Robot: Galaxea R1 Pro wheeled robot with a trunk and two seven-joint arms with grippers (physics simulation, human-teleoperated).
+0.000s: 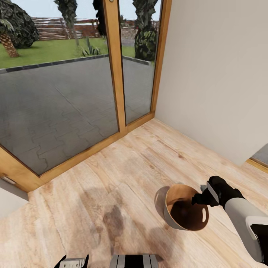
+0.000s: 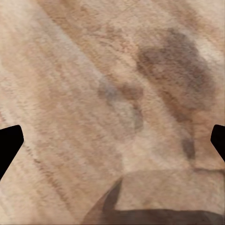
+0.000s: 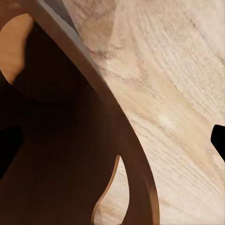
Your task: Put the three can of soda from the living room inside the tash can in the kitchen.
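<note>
1 bin, the tash can (image 1: 186,208), sits in the lower right of the head view, standing on the light wood-plank floor (image 1: 123,167). The bin is round, light brown outside and dark brown inside, its open mouth facing up toward the camera, and a small slot cut through its wall shows on the right side of the rim. The black right gripper is open around the rim at the bin's upper right edge, with the white forearm running off toward the lower right corner. In the right wrist view the tash can (image 3: 70,140) takes up the left half of the frame: its thin rim curves from upper left to the bottom centre, the dark inside lies to the left, and a handle cutout shows low in the wall. 1 black fingertip (image 3: 219,140) shows at the right edge, outside the rim.

The left gripper (image 1: 72,262) peeks in at the bottom edge of the head view, left of centre. In the left wrist view its 2 dark fingertips (image 2: 9,145) sit at opposite edges of the frame, spread wide with bare plank floor (image 2: 93,93) between them.

Wood-framed glass doors (image 1: 115,67) fill the upper left of the head view, beside a plain white wall (image 1: 216,74) in the upper right.
</note>
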